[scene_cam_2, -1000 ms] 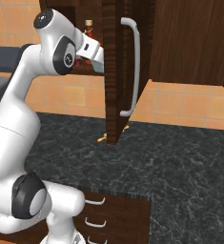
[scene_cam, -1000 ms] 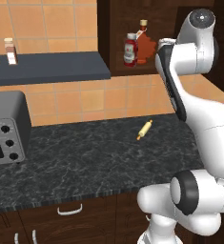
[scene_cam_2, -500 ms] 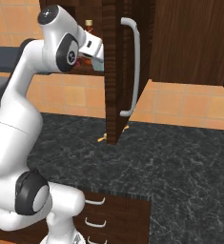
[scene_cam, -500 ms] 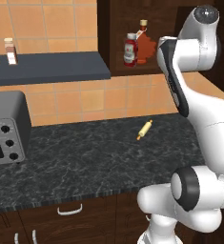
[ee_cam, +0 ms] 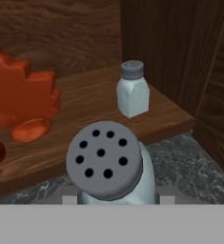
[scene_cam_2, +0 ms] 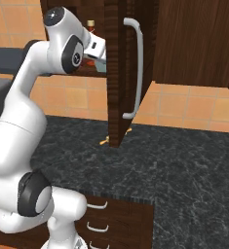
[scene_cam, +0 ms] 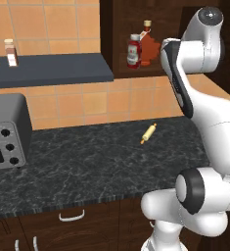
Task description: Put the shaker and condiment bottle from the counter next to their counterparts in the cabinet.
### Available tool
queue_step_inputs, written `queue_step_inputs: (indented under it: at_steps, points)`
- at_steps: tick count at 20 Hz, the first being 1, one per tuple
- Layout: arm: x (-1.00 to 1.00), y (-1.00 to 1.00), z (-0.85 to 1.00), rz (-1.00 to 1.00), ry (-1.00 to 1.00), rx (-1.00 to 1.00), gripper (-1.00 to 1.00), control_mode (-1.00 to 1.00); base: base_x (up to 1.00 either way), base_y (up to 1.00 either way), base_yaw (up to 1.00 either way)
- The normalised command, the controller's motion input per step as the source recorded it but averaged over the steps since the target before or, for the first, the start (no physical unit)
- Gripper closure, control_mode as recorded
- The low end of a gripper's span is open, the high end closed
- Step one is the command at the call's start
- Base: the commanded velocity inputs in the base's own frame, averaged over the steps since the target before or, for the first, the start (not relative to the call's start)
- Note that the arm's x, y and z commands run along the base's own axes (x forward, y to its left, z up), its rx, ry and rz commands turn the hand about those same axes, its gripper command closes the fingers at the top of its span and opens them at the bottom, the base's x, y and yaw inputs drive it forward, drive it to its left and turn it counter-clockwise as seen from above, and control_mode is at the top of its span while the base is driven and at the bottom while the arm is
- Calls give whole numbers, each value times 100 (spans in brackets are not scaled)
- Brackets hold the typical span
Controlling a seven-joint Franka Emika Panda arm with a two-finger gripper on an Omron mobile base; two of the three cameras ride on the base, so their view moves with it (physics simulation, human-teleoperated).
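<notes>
Shaker [ee_cam: 114, 167] sits between the gripper's fingers at the bottom of the hand view, perforated grey cap toward the camera; jaws clamped on it. It hangs just outside the cabinet [ee_cam: 94, 102] shelf edge, above the counter [ee_cam: 189, 162]. On that shelf: matching shaker [ee_cam: 132, 90] upright near the right wall, maple-leaf bottle [ee_cam: 20, 97] to the left, condiment bottle [scene_cam: 133, 51] beside it.

A: Dark speckled counter [scene_cam: 87, 166], bearing what?
B: A small rolling pin [scene_cam: 148, 133] lying flat, a grey toaster oven [scene_cam: 6, 131] at far left.

A: And the cabinet [ee_cam: 75, 102] shelf?
B: Carrying a maple-leaf bottle [ee_cam: 20, 102], a red condiment bottle [scene_cam: 133, 50] just beside it, and a matching shaker [ee_cam: 132, 89] upright, apart.
</notes>
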Motion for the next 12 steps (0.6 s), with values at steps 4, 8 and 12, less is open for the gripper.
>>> queue_step_inputs:
  at_steps: [4, 8, 12]
  points:
    - [25, 0, -2, 0, 0, 0, 100, -100, 0, 0, 0]
    - [19, 0, -1, 0, 0, 0, 100, -100, 0, 0, 0]
    - [20, 0, 0, 0, 0, 0, 100, -100, 0, 0, 0]
